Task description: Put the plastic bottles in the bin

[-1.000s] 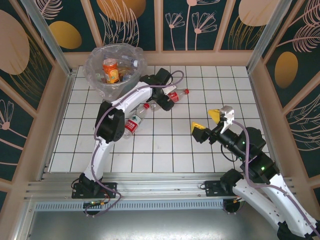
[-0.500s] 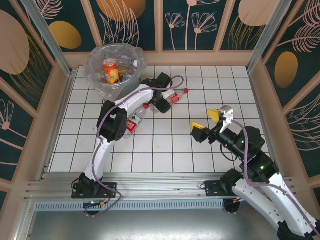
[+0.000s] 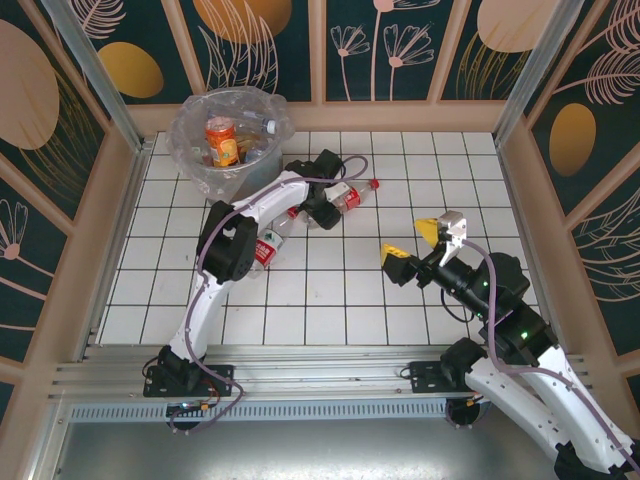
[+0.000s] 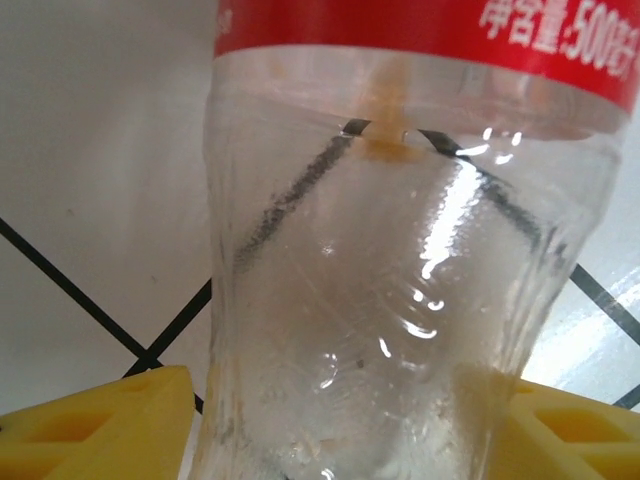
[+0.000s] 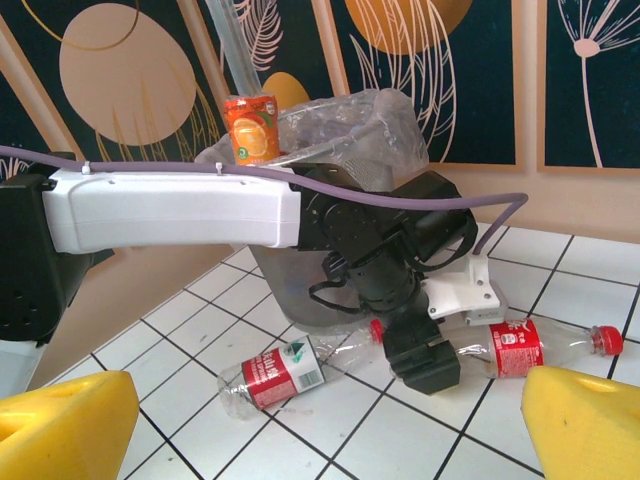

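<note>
**Step in hand:** grasping the red-labelled bottle (image 3: pixel 350 194), which lies on the tiles near the bin (image 3: pixel 192 160).

**Left gripper** (image 4: pixel 340 430): partly open. Its yellow fingers (image 4: pixel 100 425) flank the bottle's clear body just below the label. A firm hold cannot be confirmed.

**Recommendation:** close squarely and gently across the body, since thin plastic will likely buckle or slip out. Lift clear before swinging over the bin's rim.

**Right gripper** (image 3: pixel 411 241): wide open, empty, well apart from the bottle.

**Also noted:** a second bottle (image 3: pixel 265 245) lies beside the left arm.

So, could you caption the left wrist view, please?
Left end effector with yellow fingers flanking a clear red-labelled bottle on white tiles.
</note>
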`<action>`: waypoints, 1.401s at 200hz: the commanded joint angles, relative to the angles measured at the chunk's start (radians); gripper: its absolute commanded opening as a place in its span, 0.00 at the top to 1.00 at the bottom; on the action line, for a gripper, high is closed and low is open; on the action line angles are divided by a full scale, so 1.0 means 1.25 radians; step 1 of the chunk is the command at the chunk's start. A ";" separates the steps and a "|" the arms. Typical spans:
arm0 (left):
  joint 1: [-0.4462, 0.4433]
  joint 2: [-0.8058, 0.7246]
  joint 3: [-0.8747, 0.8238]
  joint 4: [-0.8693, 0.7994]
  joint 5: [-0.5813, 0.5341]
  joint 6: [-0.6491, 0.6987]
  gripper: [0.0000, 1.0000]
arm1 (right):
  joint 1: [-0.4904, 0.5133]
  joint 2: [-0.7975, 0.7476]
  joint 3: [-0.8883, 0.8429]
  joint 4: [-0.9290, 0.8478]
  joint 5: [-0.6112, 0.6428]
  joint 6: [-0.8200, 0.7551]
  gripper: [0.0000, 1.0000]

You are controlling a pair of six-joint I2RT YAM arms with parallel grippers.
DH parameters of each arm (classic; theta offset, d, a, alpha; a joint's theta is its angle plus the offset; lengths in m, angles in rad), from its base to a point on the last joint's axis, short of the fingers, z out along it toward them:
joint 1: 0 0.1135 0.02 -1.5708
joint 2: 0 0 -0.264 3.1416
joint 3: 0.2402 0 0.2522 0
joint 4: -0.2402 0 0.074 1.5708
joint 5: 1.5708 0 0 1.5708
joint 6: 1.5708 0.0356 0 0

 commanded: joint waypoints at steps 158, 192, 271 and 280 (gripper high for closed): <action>0.001 -0.277 0.100 0.175 0.325 -0.243 0.45 | -0.008 -0.008 -0.004 0.014 -0.035 0.012 0.01; 0.005 -0.360 0.139 0.159 0.235 -0.277 0.45 | -0.010 -0.007 -0.007 0.014 -0.040 0.012 0.01; 0.124 -0.590 0.019 0.112 -0.017 -0.299 0.45 | -0.011 -0.005 -0.007 0.017 -0.048 0.013 0.01; 0.144 -0.617 -0.005 0.104 -0.047 -0.301 0.45 | -0.011 -0.006 -0.006 0.017 -0.049 0.013 0.01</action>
